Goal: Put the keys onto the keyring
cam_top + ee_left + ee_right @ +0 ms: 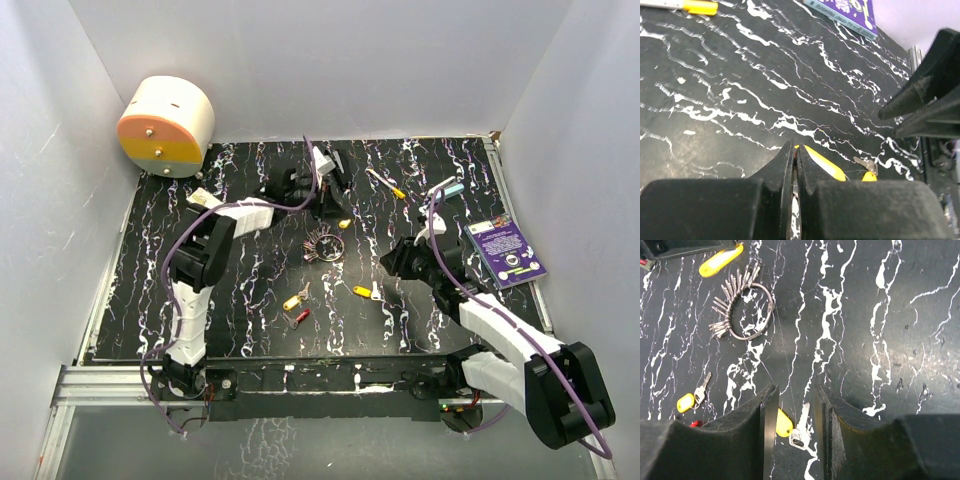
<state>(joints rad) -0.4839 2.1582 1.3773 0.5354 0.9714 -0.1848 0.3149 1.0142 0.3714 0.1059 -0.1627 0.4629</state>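
Note:
The keyring (325,243) lies mid-table with its fan of plain silver keys; it also shows in the right wrist view (747,310). My left gripper (330,208) is just behind it, jaws shut (795,147) on the end of a yellow-headed key (822,162) that is held above the table. My right gripper (392,262) is open (795,390) and hovers over a yellow-headed key (785,422) whose silver blade (801,427) lies between the fingers. Another yellow key (292,300) and a red key (302,316) lie nearer the front.
A white stick with a yellow handle (385,183) lies at the back. A purple booklet (505,250) lies at the right edge. A white and orange drum (167,125) stands at the back left corner. White walls enclose the black marbled table (240,300).

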